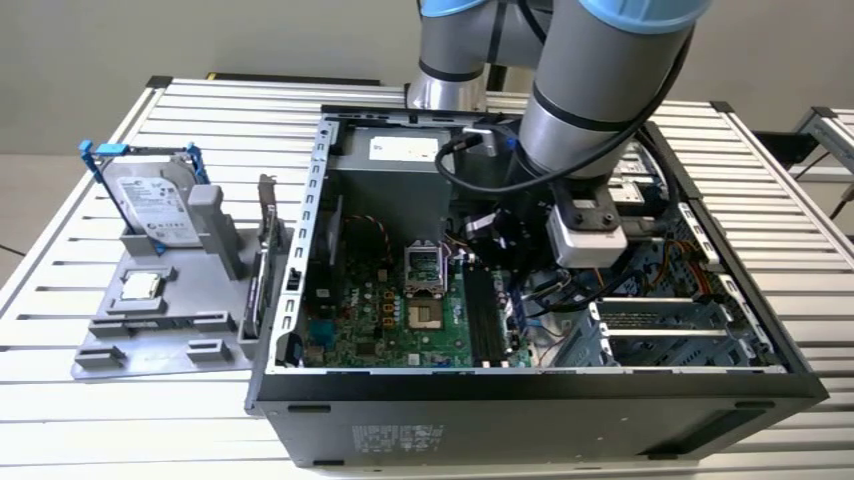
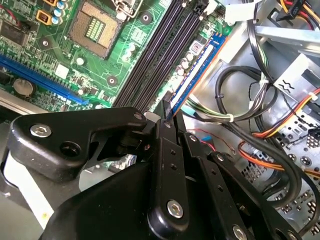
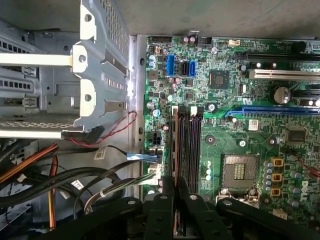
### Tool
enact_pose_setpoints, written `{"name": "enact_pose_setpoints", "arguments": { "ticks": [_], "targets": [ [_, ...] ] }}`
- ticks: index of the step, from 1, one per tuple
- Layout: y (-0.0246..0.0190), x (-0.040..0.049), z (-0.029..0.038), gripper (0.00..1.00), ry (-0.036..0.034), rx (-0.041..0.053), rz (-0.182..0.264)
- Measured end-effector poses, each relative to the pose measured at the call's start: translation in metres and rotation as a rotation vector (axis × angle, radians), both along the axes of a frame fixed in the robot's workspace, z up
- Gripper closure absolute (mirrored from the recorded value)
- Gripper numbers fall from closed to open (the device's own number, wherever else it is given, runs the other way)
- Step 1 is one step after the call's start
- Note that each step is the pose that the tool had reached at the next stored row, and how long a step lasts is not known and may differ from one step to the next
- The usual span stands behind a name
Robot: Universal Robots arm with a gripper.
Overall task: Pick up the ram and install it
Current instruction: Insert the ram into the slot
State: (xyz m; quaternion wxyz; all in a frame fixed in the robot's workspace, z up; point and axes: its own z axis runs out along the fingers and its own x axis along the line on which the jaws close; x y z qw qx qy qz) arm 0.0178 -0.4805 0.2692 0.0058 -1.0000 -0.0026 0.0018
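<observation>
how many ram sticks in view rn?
1. The ram is pinched in the fingers, lengthwise along the black memory slots, on their cable side. Those slots look empty; the gripper hides their near ends.

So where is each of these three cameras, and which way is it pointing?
Exterior view: off the arm, above, looking down into the open computer case; the arm shows.
First wrist view: rides on the arm, looks along the memory slots; the claw holds the ram.
Second wrist view: also on the arm, from the other side, past the claw.
Both wrist views share the claw, ram, slots and processor socket.
</observation>
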Motion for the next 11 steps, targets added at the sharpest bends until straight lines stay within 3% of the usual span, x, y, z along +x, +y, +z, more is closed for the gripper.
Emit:
{"name": "enact_pose_setpoints", "arguments": {
  "ticks": [11],
  "targets": [
    [0.003,-0.0003,-0.0021,1.0,0.0001,0.0,0.0]
  ]
}}
